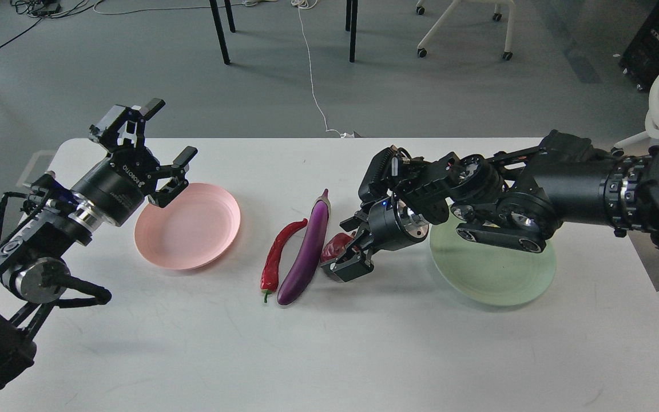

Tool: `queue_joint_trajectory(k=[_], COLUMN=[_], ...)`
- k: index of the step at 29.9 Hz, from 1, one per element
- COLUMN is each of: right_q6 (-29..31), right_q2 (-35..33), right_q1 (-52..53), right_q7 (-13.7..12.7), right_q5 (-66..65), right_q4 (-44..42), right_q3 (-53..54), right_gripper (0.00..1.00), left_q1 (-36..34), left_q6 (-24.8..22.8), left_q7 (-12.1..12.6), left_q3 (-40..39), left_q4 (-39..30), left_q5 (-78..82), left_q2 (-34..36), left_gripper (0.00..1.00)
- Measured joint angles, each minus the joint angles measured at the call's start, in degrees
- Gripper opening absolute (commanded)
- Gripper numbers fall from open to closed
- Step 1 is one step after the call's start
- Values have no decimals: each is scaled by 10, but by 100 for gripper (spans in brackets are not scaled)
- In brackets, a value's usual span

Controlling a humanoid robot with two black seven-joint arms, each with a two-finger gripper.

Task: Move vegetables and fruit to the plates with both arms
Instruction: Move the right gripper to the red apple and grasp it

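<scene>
The purple eggplant (308, 252) and the red chili pepper (276, 257) lie side by side at the table's middle. The dark red pomegranate (333, 245) sits just right of the eggplant, mostly covered by my right gripper (351, 247), whose fingers straddle it with the jaws apart. The pale green plate (495, 272) lies to the right. My right arm hides the plate's far part, and the yellow-green fruit is out of sight. My left gripper (165, 147) is open and empty above the far left rim of the pale pink plate (192, 232).
The white table (318, 355) ends close behind the plates and to the right of the green plate. Table legs, a chair and cables are on the floor beyond it.
</scene>
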Motion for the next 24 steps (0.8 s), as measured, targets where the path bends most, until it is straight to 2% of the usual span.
queue_joint_trajectory(k=[17, 20, 24], right_q6=[-8, -8, -8], right_q2=[36, 36, 36], right_q1=[-13, -19, -25], right_q7=[0, 0, 0], right_q5=[-1, -1, -1], right_q4=[-52, -56, -63], right_q3=[-36, -37, -37], right_gripper=[95, 91, 79], left_q1=[1, 1, 1], left_q6=[0, -1, -1], left_q7=[-1, -1, -1], left_q3=[-3, -4, -4], left_q4=[0, 0, 0], left_q5=[-3, -3, -4], left_q2=[1, 1, 1], left_gripper=[98, 98, 98])
